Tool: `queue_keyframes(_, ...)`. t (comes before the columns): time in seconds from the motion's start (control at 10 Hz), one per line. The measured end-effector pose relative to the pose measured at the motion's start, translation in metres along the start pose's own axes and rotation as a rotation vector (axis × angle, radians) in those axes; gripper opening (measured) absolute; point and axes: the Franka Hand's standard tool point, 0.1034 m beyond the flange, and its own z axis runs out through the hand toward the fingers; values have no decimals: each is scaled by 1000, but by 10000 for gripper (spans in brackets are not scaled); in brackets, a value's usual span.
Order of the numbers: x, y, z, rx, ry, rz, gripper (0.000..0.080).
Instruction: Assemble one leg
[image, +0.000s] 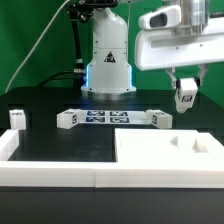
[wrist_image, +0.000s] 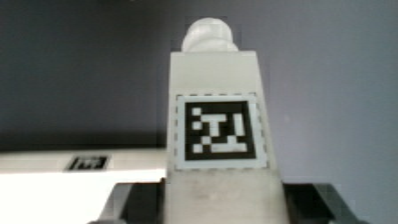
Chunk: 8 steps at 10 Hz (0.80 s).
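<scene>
Item: leg (image: 186, 98), a tagged white post. Location: aloft at the exterior view's right, beyond the white slab's (image: 150, 155) far edge. Holder: my gripper (image: 186, 90), clamped on it. Status, as I judge: pickup done. Seating it in the slab is not yet done.

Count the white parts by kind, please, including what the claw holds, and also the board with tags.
Legs: 4, one leg in the claw, others on the table
White slab with sockets: 1
Flat marker board: 1
Total: 6
</scene>
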Motion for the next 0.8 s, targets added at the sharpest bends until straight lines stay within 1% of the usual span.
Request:
queue_keyframes(0.1,-2,1,3,-2,54,-5,291)
queue_keyframes(0.2,-7,2,6,-4,49,-5,292)
queue_keyframes(0.3,-3,2,4,-5,60,-31,292)
queue_keyframes(0.5,13,4,-3,-8,112,-130,292)
queue_keyframes(0.6,26,6,-6,-10,140,-186,292)
queue_keyframes(0.7,38,3,-8,-8,151,-203,292)
queue_keyframes(0.8,38,3,-7,-7,151,-202,292)
